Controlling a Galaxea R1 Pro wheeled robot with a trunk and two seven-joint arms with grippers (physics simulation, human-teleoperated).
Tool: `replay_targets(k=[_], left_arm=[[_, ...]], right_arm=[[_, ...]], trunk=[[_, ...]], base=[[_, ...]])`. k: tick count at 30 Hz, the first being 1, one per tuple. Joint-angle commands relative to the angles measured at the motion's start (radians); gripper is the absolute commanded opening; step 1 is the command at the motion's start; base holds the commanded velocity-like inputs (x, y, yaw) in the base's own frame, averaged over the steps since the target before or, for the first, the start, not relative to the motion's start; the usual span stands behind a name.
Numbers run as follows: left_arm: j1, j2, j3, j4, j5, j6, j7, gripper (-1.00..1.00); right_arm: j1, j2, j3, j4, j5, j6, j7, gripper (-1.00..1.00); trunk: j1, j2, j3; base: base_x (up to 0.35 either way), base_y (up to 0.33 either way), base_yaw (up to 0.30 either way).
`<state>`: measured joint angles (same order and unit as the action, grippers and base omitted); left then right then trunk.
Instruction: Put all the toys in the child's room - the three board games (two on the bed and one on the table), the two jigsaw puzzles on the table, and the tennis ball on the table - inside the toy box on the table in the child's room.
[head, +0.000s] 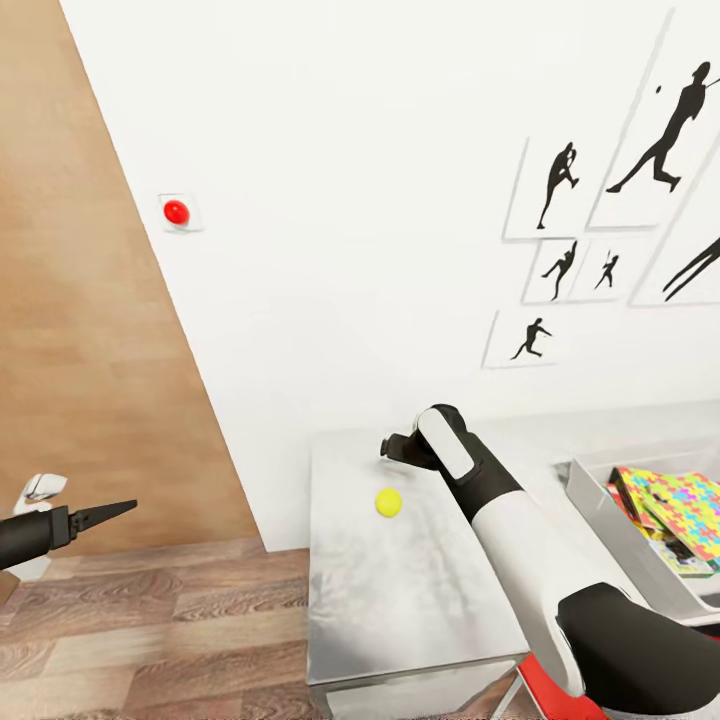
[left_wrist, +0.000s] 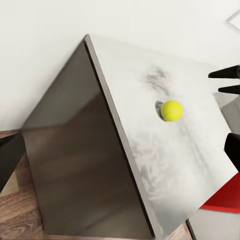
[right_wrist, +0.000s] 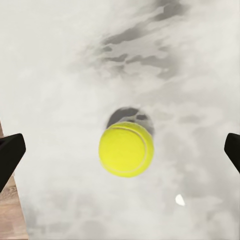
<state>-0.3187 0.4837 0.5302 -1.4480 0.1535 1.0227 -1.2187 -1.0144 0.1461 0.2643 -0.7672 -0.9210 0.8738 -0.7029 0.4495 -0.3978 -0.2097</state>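
On table (head: 420, 600): one plain yellow-green ball (head: 388, 502); right gripper (head: 392, 447) spread wide above it; left gripper (head: 112, 512) open.

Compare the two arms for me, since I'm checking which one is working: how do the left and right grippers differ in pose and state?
The right gripper reaches out over the table above the tennis ball; the left gripper hangs off the table's side, over the wood floor. In its wrist view the right gripper's fingers stand spread wide either side of the ball, and the left's look spread apart too. Both are dark and hold nothing.
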Motion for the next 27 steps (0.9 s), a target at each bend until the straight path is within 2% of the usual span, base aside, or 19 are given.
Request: replay_targets(k=[1,27], left_arm=[[-0.001,0.001,0.0,0.0,0.001,0.006,-0.002,1.0],[-0.001,0.0,-0.001,0.0,0.003,0.007,-0.006,1.0]], right_arm=[[-0.002,0.0,0.003,0.005,-0.01,0.001,-0.011,1.0],[-0.01,-0.001,0.004,0.02,-0.01,0.001,-0.01,1.0]], trunk=[[0.001,-0.002,-0.004],[0.001,-0.002,-0.046]], base=[[0.0,0.0,0.0],[0.025,0.032,0.0]])
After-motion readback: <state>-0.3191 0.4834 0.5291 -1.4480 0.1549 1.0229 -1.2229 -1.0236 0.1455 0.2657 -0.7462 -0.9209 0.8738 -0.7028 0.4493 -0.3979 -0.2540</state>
